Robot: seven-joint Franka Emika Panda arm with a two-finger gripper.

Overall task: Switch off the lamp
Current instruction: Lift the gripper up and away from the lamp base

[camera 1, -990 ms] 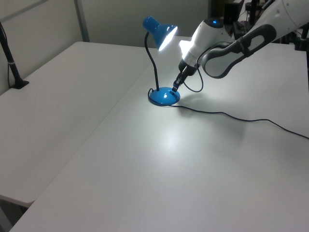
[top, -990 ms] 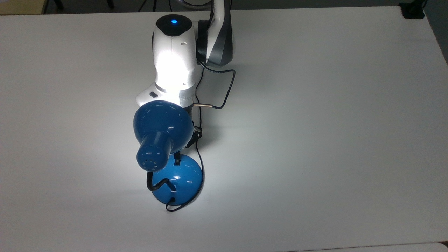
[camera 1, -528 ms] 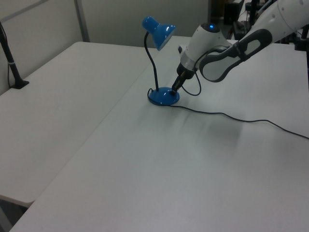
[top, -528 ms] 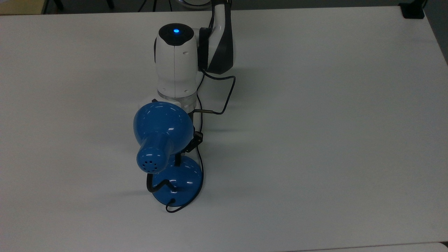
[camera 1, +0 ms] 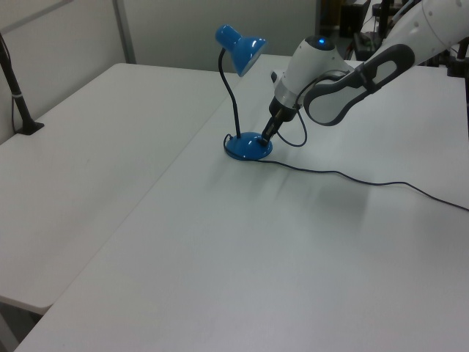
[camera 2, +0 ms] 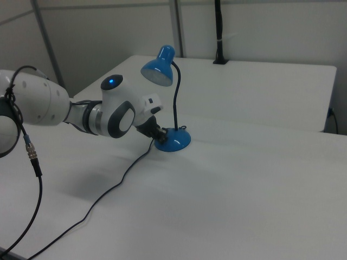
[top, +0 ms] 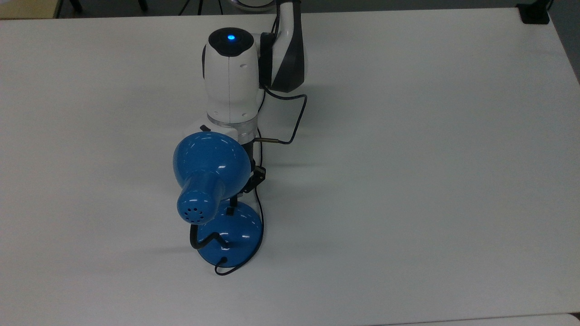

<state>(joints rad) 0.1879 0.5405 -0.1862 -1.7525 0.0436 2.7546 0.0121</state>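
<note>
Lamp (camera 1: 248,146) stood mid-table (camera 1: 220,279), shade unlit in the left view. My gripper (camera 1: 268,134) sat at the base's switch side, touching or just off it; my fingers were together. Risk: a sideways drag on withdrawal could snag the cord (camera 1: 344,176) and slide the base. Top view: my fingertips showed past the shade's edge; left view exposed them too.

The lamp (top: 211,165) has a glossy blue shade and base that catch highlights, with a matt black neck. The counter (top: 408,181) is smooth, matt white. The arm (top: 231,77) wears shiny white plastic.
</note>
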